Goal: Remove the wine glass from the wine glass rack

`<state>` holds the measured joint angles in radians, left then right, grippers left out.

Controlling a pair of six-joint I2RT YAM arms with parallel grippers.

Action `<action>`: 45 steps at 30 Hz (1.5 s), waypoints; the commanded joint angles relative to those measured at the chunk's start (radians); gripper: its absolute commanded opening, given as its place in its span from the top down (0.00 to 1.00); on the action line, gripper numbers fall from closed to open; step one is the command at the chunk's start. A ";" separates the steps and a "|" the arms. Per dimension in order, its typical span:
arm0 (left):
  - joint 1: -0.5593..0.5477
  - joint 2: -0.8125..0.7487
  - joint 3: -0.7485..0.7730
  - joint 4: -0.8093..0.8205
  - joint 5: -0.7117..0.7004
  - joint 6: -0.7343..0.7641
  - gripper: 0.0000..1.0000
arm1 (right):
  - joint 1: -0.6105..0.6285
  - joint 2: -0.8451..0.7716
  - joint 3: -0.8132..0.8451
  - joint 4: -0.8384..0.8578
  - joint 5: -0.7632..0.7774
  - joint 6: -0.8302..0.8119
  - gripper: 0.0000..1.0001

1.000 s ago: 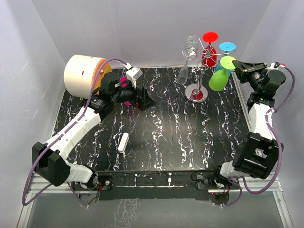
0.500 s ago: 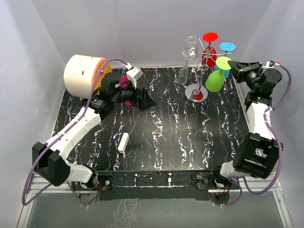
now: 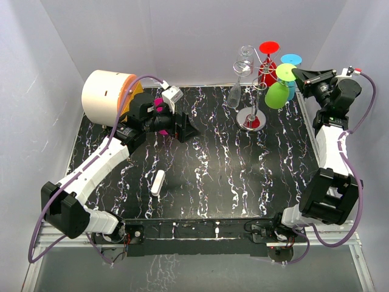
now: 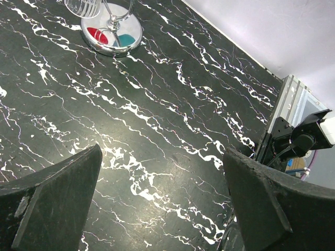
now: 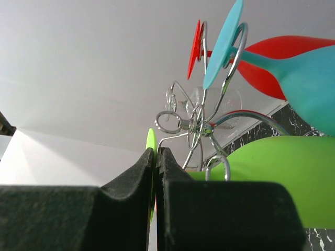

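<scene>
The silver wire wine glass rack (image 3: 251,115) stands at the table's back right, with red (image 3: 267,72), blue (image 3: 292,59) and clear (image 3: 236,94) glasses hanging on it. My right gripper (image 3: 297,74) is shut on the flat foot of the green wine glass (image 3: 278,95), which tilts bowl-down beside the rack's pole. In the right wrist view the fingers (image 5: 131,183) pinch the green foot (image 5: 151,144). The green bowl (image 5: 272,172) lies behind a wire loop of the rack (image 5: 196,125). My left gripper (image 3: 185,128) is open and empty at the back left, jaws wide over bare table (image 4: 162,198).
A cream cylindrical drum (image 3: 108,94) lies at the back left corner. A small white piece (image 3: 159,182) lies on the black marbled table (image 3: 213,176). White walls close in behind and at both sides. The rack's round base (image 4: 112,36) shows in the left wrist view.
My right gripper has moved left and toward the back wall with the green glass held by its foot. The bowl has risen a little beside the pole. The left arm has not moved.
</scene>
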<state>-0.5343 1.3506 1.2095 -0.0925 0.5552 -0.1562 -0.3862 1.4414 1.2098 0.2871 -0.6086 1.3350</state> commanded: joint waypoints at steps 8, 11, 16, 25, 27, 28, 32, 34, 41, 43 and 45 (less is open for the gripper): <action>-0.009 -0.024 -0.005 -0.007 -0.009 0.023 0.01 | 0.021 0.058 0.096 0.016 0.062 -0.065 1.00; -0.010 -0.024 -0.005 -0.007 -0.009 0.023 0.01 | 0.023 0.054 0.103 0.001 0.087 -0.089 1.00; -0.012 -0.025 -0.004 -0.008 -0.009 0.023 0.01 | 0.023 0.024 0.098 -0.038 0.154 -0.125 1.00; -0.014 -0.030 -0.005 -0.010 -0.014 0.027 0.01 | 0.023 -0.024 0.077 -0.081 0.259 -0.143 1.00; -0.015 -0.031 -0.004 -0.010 -0.014 0.027 0.01 | 0.023 -0.038 0.074 -0.093 0.280 -0.144 1.00; -0.015 -0.031 -0.005 -0.010 -0.014 0.027 0.01 | 0.023 -0.048 0.071 -0.098 0.295 -0.145 1.00; -0.016 -0.033 -0.006 -0.010 -0.014 0.027 0.01 | 0.023 -0.112 0.028 -0.121 0.367 -0.146 1.00; -0.016 -0.034 -0.004 -0.010 -0.015 0.027 0.01 | 0.023 -0.153 0.002 -0.140 0.422 -0.147 1.00; -0.018 -0.042 -0.004 -0.013 -0.023 0.032 0.01 | 0.022 -0.308 -0.084 -0.221 0.622 -0.181 1.00; -0.019 -0.045 -0.004 -0.015 -0.026 0.032 0.01 | 0.021 -0.333 -0.088 -0.243 0.642 -0.203 1.00; -0.021 -0.047 -0.004 -0.016 -0.028 0.033 0.01 | 0.022 -0.356 -0.089 -0.274 0.639 -0.229 1.00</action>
<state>-0.5476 1.3495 1.2095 -0.1131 0.5312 -0.1413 -0.3641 1.1362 1.1213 0.0406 -0.0525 1.1675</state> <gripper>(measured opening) 0.986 0.021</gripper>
